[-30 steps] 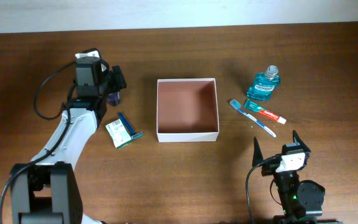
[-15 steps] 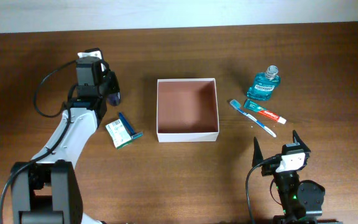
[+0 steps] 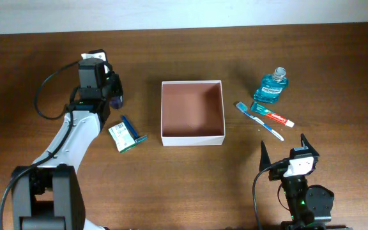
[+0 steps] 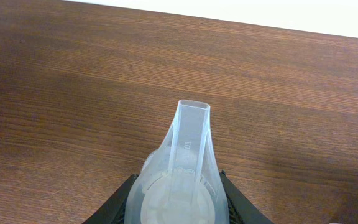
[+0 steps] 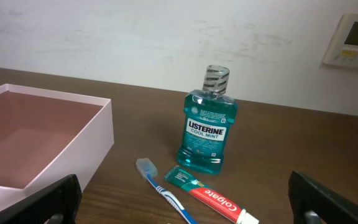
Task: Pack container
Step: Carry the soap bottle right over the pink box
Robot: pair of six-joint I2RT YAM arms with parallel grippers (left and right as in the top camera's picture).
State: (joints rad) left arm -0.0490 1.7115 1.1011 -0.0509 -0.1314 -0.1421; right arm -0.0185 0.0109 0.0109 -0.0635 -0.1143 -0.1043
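Change: my left jaws, spread wide a second ago, now pinch a purple bottle by its translucent plastic top point(image 4: 185, 155).
Right jaws: spread wide, gripping nothing.
Around: a green-and-white carton point(image 3: 122, 137) and a blue stick point(image 3: 131, 128) lie between my left arm and the box. A teal mouthwash bottle point(image 3: 272, 87), toothbrush point(image 3: 260, 121) and toothpaste tube point(image 3: 272, 115) lie on its right.
Container: a square white-walled box point(image 3: 193, 138) at mid-bench point(image 3: 184, 185), only its reddish-brown floor showing.

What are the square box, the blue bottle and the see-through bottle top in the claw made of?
The container looks like matte cardboard: thin flat walls, sharp corners. The mouthwash bottle seems clear glossy plastic, liquid showing through. The clear bottle top in the left gripper seems frosted plastic, moulded lettering.
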